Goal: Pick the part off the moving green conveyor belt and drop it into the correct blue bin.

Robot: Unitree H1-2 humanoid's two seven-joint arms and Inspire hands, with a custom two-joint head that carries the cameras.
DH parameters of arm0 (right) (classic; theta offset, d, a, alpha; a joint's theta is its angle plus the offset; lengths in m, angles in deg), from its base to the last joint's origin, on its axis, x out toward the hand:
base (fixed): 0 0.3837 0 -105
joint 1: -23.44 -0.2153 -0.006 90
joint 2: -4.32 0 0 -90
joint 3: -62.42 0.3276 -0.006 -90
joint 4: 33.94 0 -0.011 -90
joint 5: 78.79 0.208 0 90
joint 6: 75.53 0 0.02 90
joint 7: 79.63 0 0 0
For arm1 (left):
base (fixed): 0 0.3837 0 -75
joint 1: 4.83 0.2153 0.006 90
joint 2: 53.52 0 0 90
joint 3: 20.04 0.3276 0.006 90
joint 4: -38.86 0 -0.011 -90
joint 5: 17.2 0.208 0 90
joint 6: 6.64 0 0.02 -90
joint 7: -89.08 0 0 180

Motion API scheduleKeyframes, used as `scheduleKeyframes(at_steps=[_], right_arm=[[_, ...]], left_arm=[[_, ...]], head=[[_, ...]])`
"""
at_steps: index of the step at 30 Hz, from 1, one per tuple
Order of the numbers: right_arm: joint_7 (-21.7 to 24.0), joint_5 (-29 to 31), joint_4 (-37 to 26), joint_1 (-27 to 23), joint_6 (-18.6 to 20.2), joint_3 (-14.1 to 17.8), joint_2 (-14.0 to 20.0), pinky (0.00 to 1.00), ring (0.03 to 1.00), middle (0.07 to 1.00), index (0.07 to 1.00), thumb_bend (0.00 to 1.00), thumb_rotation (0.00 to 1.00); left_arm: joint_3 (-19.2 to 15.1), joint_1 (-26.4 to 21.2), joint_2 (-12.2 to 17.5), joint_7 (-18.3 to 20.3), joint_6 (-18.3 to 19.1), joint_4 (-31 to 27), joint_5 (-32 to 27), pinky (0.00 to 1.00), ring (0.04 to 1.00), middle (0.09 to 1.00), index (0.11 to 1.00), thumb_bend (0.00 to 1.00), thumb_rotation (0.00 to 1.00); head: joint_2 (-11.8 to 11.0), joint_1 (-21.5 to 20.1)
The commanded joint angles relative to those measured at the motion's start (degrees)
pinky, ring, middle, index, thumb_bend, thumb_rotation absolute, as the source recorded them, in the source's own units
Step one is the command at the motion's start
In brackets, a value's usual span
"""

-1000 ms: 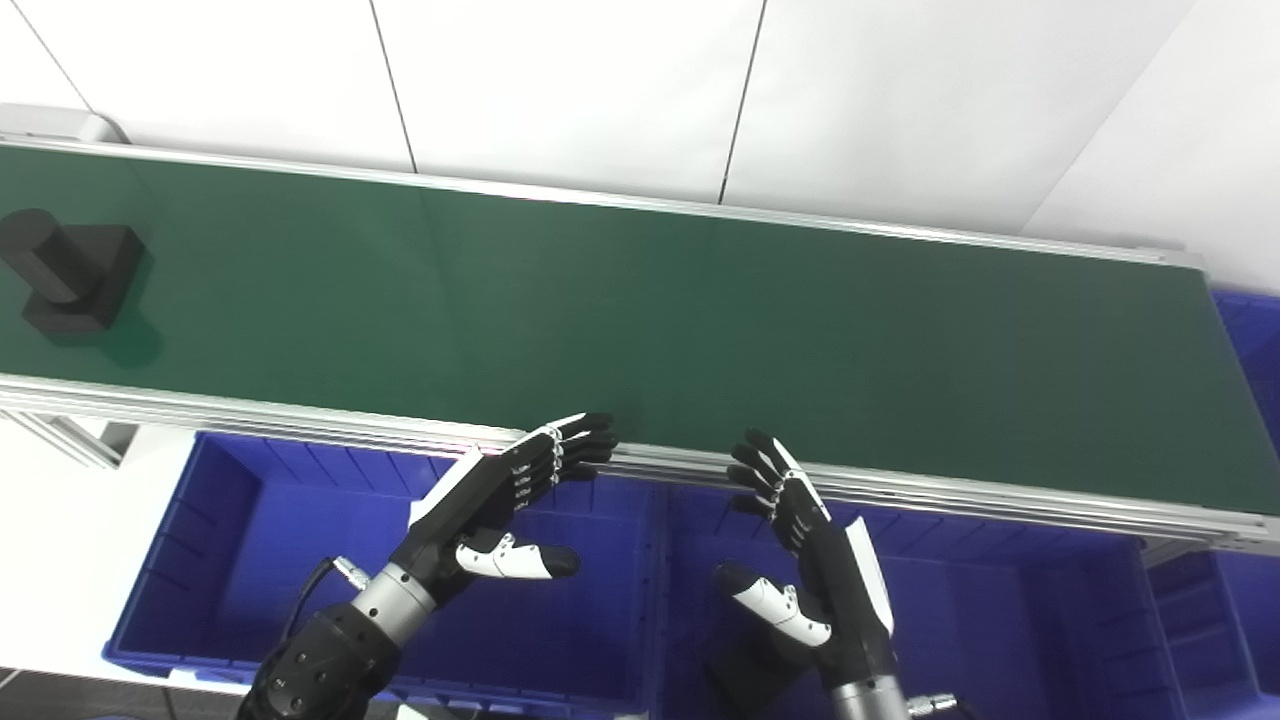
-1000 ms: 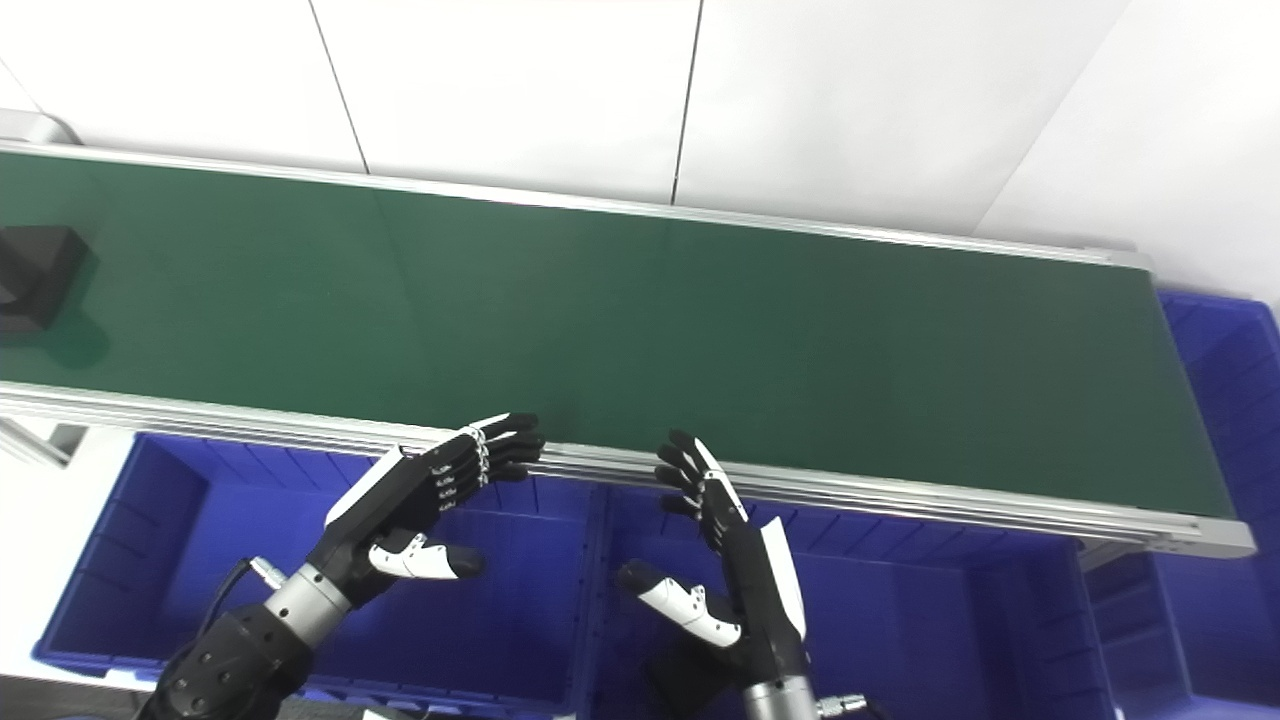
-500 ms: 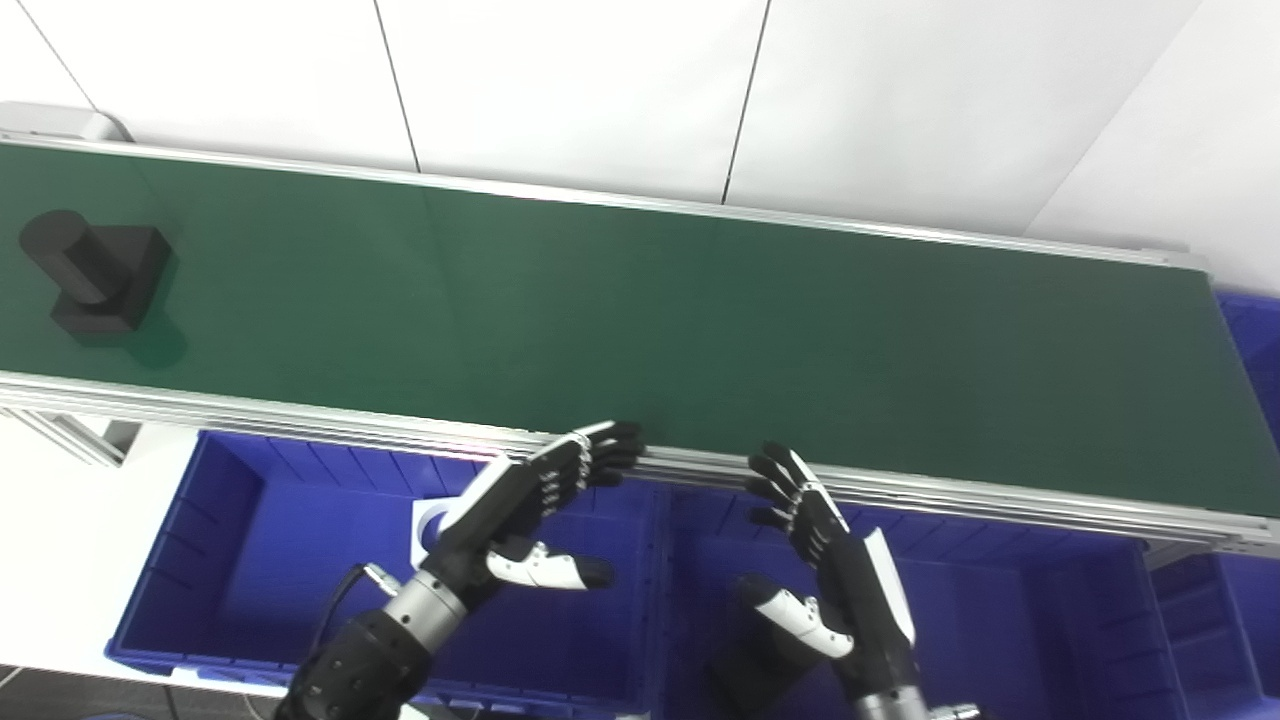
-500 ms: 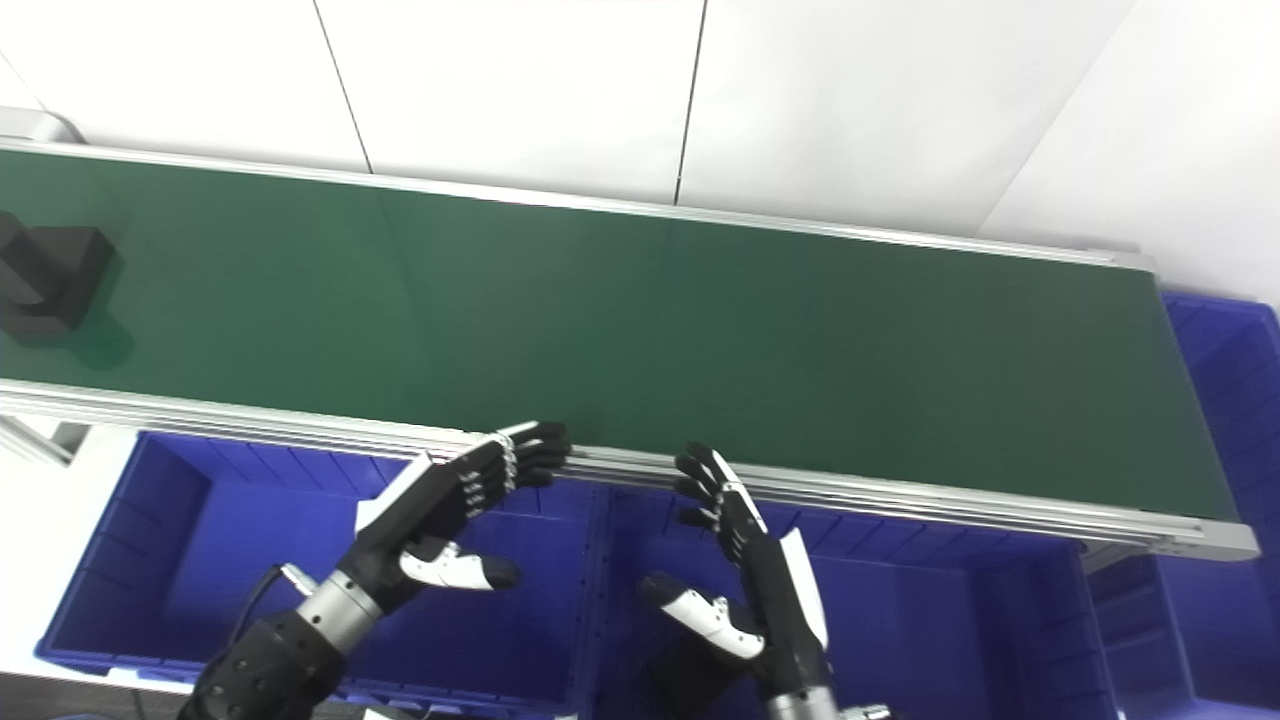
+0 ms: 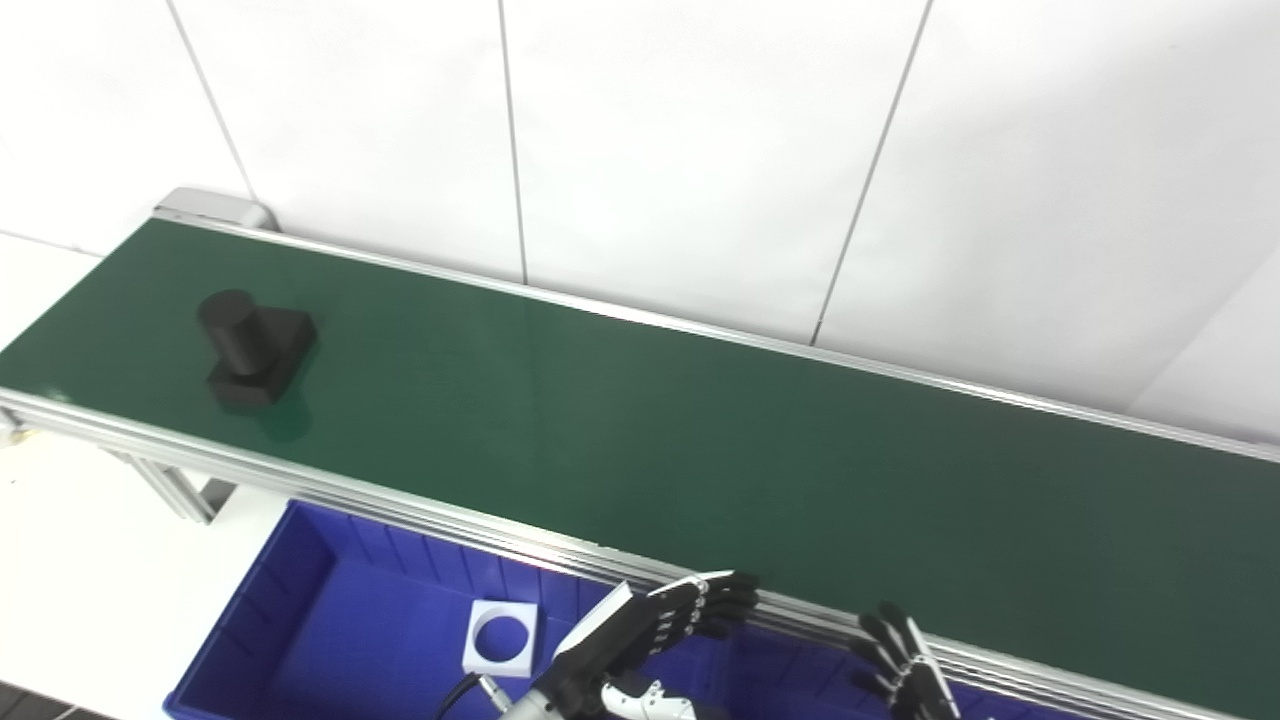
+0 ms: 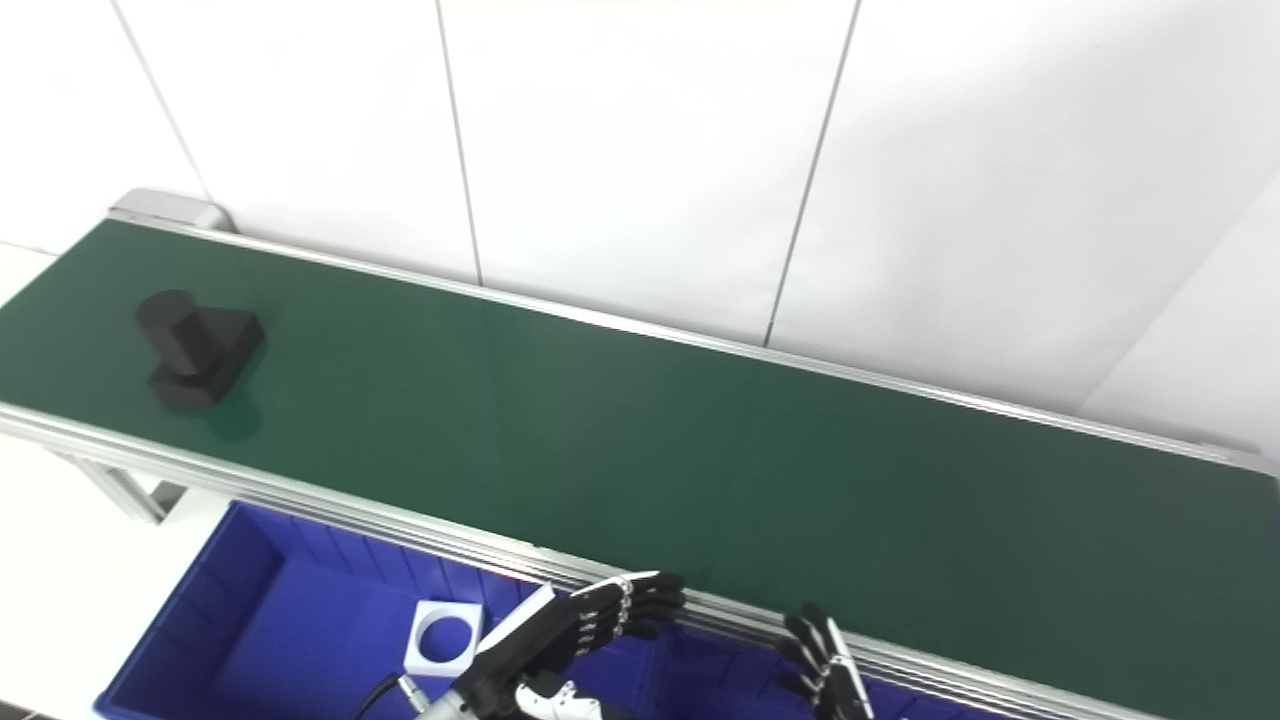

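A black part (image 5: 252, 345), a square base with a round stub on top, rides on the green conveyor belt (image 5: 640, 440) near its far left end. My left hand (image 5: 640, 640) hovers open at the bottom, fingertips by the belt's near rail, far right of the part. Only the spread fingers of my right hand (image 5: 905, 665) show at the bottom edge, holding nothing. A blue bin (image 5: 330, 640) lies below the belt under the left hand.
A white square piece with a round hole (image 5: 499, 637) lies in the blue bin. The belt's aluminium rail (image 5: 400, 505) runs between hands and belt. A white tiled wall stands behind the belt. A frame leg (image 5: 170, 490) shows at left.
The camera has tilted up and turned left, so the whole scene shifted down and right. The black part has travelled right along the belt. Both hands stay open near the rail.
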Motion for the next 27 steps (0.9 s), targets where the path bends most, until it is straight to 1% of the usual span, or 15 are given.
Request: scheduleKeyframes(at_steps=[1, 5, 7, 16, 20, 27], right_arm=[[0.38, 0.62, -0.14, -0.50, -3.42, 0.55, 0.45, 0.78, 0.860, 0.909, 0.964, 0.70, 0.68], [0.77, 1.24, 0.73, -0.88, -3.15, 0.93, 0.67, 0.80, 0.873, 0.918, 0.972, 0.70, 0.69], [0.96, 1.45, 1.10, -1.08, -3.20, 1.05, 0.71, 0.81, 0.879, 0.922, 0.977, 0.70, 0.69], [1.69, 2.33, 2.50, -1.76, -3.73, 1.67, 0.66, 0.82, 0.890, 0.930, 0.992, 0.68, 0.69], [1.88, 2.80, 3.27, -2.19, -4.22, 1.95, 0.67, 0.82, 0.895, 0.933, 0.996, 0.67, 0.68], [2.02, 3.17, 2.87, -2.33, -4.51, 2.35, 0.90, 0.81, 0.898, 0.939, 1.000, 0.69, 0.71]], left_arm=[[0.53, -1.17, -1.10, -1.06, -2.83, -0.01, 0.79, 0.80, 0.831, 0.842, 0.842, 1.00, 0.48], [0.73, -1.64, -1.47, -1.43, -2.59, 0.69, 1.03, 0.79, 0.826, 0.837, 0.837, 1.00, 0.47], [0.80, -1.81, -1.58, -1.45, -2.59, 0.83, 0.74, 0.79, 0.820, 0.835, 0.834, 1.00, 0.45], [0.89, -2.78, -1.88, -2.33, -3.24, 2.74, 1.26, 0.77, 0.815, 0.830, 0.830, 1.00, 0.45], [0.96, -3.21, -2.05, -2.38, -3.36, 3.24, 1.13, 0.77, 0.811, 0.827, 0.828, 1.00, 0.43], [1.28, -3.49, -2.38, -2.97, -3.94, 3.81, 1.41, 0.77, 0.809, 0.826, 0.825, 1.00, 0.44]], head=[[-1.00, 1.62], [-1.93, 3.08], [-2.22, 3.34], [-3.95, 4.23], [-4.03, 4.67], [-3.72, 5.05]])
